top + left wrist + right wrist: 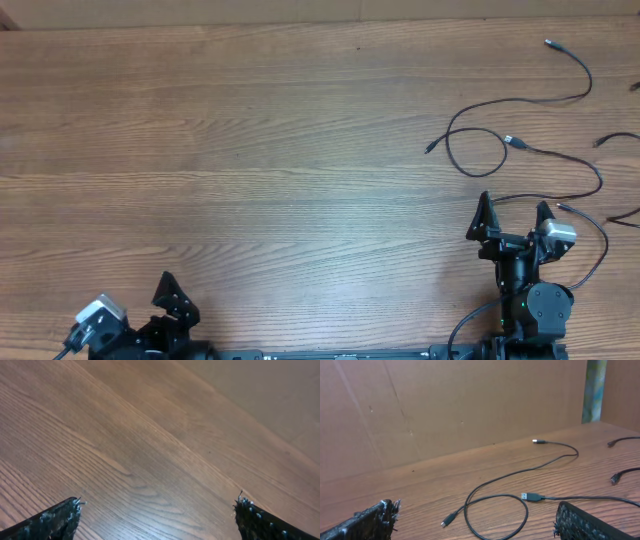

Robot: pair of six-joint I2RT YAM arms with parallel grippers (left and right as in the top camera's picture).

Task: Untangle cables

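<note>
A wood-grain table (250, 150) is lying beneath the right gripper (475, 510). A brown cardboard wall (470, 405) is standing ahead of it, with a mottled blue-green post (595, 390) rising ahead to its right.

I have two claws: one left claw (157, 504) and one right claw (513, 202). There is one table (250, 150). On it I count four cables (516, 142) for certain, all between 1 and 3 o'clock. Two show most of their length and two are cut off by the edge at 3 o'clock. I cannot tell whether the strand beside my right claw is a fifth.
</note>
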